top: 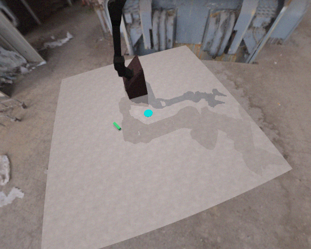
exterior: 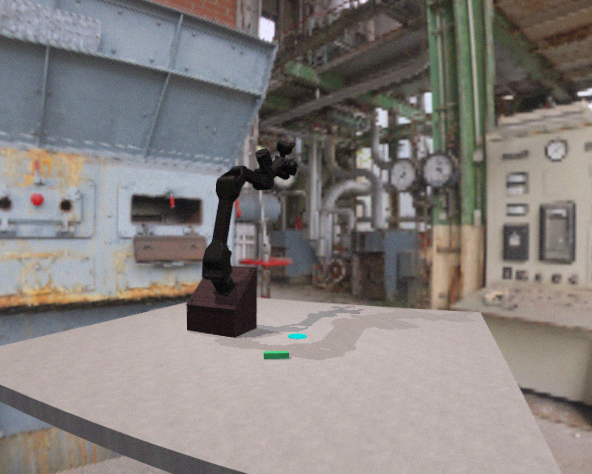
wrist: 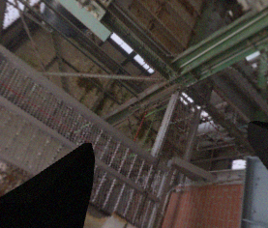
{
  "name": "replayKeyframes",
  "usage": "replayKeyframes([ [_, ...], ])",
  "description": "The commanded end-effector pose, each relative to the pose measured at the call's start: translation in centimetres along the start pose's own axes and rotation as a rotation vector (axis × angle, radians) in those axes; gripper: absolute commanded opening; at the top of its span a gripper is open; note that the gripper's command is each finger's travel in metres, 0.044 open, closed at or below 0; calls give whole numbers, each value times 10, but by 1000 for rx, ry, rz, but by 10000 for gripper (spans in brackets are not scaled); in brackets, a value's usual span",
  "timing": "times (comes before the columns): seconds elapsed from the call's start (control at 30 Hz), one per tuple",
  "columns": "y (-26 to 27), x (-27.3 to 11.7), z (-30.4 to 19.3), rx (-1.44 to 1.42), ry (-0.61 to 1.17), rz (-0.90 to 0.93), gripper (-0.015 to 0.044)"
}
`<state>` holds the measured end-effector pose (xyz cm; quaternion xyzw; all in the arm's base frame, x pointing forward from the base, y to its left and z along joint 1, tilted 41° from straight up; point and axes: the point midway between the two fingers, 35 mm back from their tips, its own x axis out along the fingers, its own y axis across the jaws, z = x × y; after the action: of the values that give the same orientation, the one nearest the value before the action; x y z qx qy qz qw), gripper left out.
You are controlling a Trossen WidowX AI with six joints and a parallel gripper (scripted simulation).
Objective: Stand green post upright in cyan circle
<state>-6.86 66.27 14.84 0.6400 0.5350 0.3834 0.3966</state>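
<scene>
The green post lies on its side on the table. The cyan circle is a flat disc with nothing on it. In the top view the post lies to the left of the circle and a little lower in the picture, well outside it. My gripper is open and empty, raised high above the table and far from the post. The wrist view shows two dark fingertips wide apart, with only background between them. The gripper is out of frame in the top view.
The pale table carries the arm's dark wedge-shaped base, which stands close to the circle. Shadows of the arm fall across the table around the circle.
</scene>
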Motion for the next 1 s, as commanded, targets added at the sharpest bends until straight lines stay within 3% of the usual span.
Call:
replayKeyframes([
  [0.0,1,0,2,-6,-4,-1,374],
  [0.2,22,6,66,-183,-143,-46,233],
  [0.57,68,-11,195,-524,-409,-210,233],
  [0.97,115,-71,322,-838,-643,-496,233],
])
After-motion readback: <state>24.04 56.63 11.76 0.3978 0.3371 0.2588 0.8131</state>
